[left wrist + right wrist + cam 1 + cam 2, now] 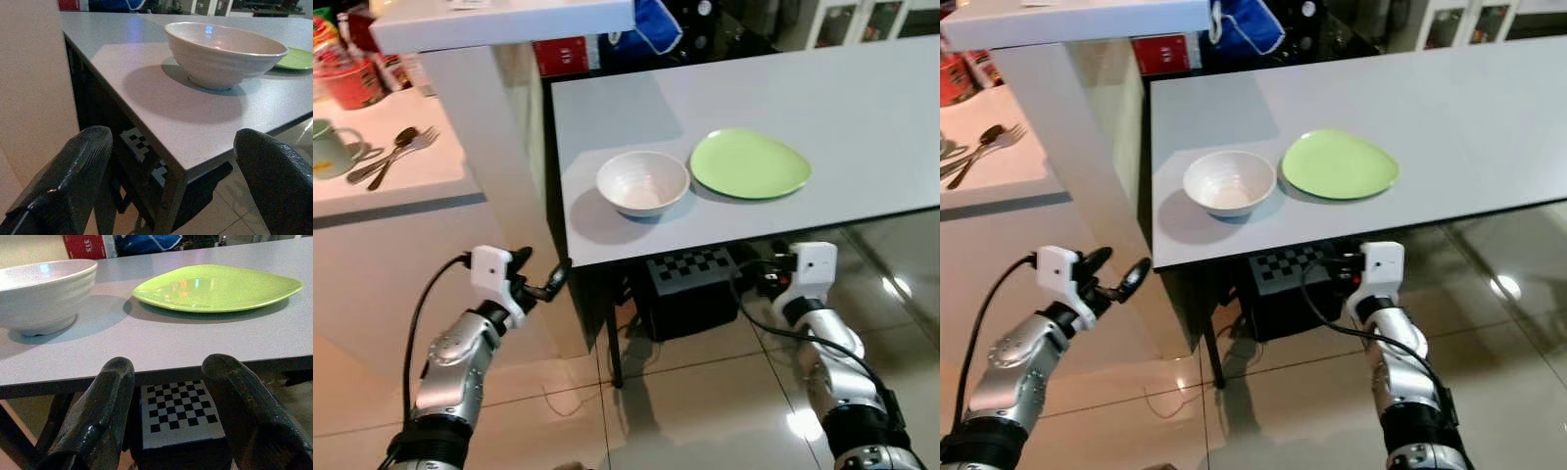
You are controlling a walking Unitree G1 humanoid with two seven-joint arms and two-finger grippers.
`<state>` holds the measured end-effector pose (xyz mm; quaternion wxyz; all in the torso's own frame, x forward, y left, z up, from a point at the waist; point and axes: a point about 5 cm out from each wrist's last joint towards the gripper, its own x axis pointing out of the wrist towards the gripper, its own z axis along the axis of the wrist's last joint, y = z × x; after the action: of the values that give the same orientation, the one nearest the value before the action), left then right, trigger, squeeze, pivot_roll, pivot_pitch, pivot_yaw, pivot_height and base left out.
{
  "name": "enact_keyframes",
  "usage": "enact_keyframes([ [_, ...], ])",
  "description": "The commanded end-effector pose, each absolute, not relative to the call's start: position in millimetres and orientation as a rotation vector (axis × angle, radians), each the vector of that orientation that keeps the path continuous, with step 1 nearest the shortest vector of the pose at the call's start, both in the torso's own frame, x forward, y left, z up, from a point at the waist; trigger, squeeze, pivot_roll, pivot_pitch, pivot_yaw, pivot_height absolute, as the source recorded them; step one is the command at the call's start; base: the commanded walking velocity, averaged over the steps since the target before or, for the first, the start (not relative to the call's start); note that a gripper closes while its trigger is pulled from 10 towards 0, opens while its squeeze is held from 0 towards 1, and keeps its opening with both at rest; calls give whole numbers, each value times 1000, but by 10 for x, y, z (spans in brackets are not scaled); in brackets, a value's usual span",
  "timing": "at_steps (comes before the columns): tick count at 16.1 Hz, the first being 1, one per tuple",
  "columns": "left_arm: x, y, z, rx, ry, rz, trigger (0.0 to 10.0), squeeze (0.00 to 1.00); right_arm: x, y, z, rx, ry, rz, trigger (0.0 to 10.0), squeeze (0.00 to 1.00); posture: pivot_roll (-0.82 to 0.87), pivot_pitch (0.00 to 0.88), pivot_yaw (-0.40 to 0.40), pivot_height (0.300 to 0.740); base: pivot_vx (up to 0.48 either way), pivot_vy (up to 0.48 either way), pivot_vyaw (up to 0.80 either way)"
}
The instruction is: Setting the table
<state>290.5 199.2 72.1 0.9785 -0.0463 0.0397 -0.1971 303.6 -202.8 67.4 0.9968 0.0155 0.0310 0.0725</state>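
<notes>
Grey table (862,117) is taking up the centre and right of the frame, with a white bowl (642,182) sitting just beside a green plate (750,164) near its front edge. I'm holding my left gripper (546,276) low at the table's corner, fingers spread apart. My right gripper (171,396), fingers parted too, is hanging under the edge. What looks like cutlery (391,152) is lying on the counter (421,171) at upper left.
</notes>
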Motion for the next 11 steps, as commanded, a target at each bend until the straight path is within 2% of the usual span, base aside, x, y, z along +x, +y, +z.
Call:
enact_keyframes([
  [1, 2936, 1975, 782, -84, 61, -416, 10000, 0, 3077, -1980, 692, 35, 65, 170, 10000, 0, 1, 0, 62, 740, 0, 0, 0],
  [11, 2989, 1863, 806, -58, 58, -413, 10000, 0, 3097, -1888, 698, 54, 58, 172, 10000, 0, -3, 0, 68, 740, 0, 0, 0],
])
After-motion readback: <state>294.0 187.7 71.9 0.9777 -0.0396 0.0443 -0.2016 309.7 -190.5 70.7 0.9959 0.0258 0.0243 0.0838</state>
